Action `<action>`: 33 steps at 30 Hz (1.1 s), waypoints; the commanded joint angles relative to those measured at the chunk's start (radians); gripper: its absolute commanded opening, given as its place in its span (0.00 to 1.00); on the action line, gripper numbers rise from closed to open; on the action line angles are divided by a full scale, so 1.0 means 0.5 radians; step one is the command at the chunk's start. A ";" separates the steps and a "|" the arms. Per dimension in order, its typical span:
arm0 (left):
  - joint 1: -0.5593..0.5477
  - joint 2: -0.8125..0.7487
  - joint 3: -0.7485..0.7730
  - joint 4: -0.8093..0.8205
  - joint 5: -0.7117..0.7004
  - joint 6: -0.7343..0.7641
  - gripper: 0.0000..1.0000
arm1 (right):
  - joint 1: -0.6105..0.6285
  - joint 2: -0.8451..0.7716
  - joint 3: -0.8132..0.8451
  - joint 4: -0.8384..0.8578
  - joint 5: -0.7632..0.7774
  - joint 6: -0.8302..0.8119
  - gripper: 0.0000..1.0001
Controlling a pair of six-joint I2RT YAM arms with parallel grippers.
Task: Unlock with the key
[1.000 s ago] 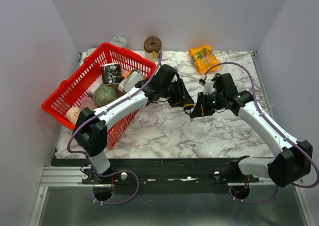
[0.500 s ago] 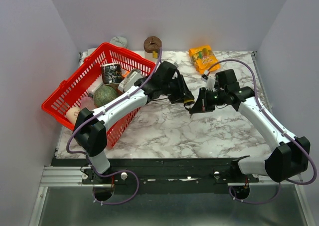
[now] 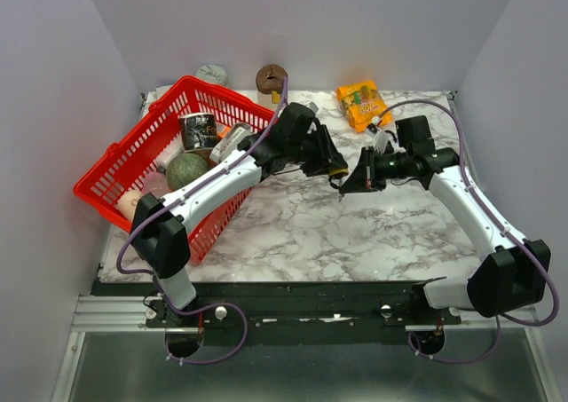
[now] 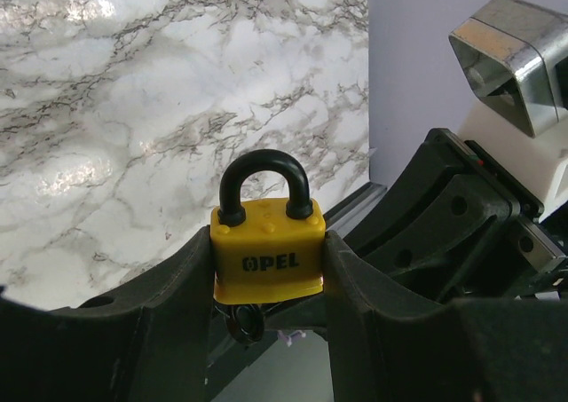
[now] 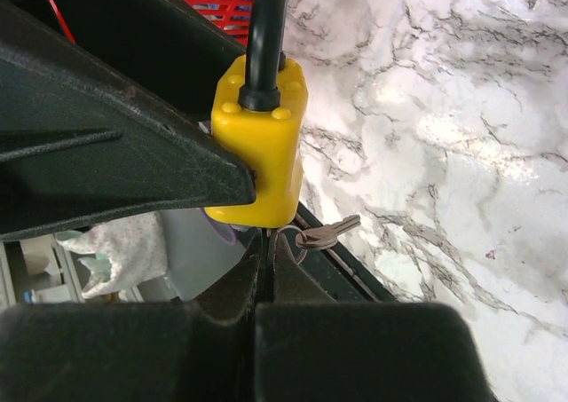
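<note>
A yellow padlock (image 4: 266, 251) with a black shackle and the word OPEL is clamped upright between my left gripper's (image 4: 267, 264) fingers, held above the marble table. It shows small in the top view (image 3: 338, 182), where the two grippers meet. My right gripper (image 5: 269, 240) is shut on a key whose thin edge goes up into the underside of the padlock (image 5: 257, 149). A second key (image 5: 330, 233) hangs loose on the ring beside it. The keyhole itself is hidden.
A red basket (image 3: 106, 173) with several items stands tilted at the left. An orange snack bag (image 3: 363, 103) and a brown ring-shaped object (image 3: 272, 77) lie at the back. The marble table (image 3: 302, 233) runs in front of the grippers.
My right arm has swung its wrist and elbow toward the back while its gripper stays at the padlock. The left gripper and padlock have shifted slightly backward.
</note>
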 commanded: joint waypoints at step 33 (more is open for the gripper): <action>-0.119 0.060 0.210 -0.183 0.154 0.104 0.00 | -0.133 -0.269 -0.124 1.058 0.217 0.322 0.01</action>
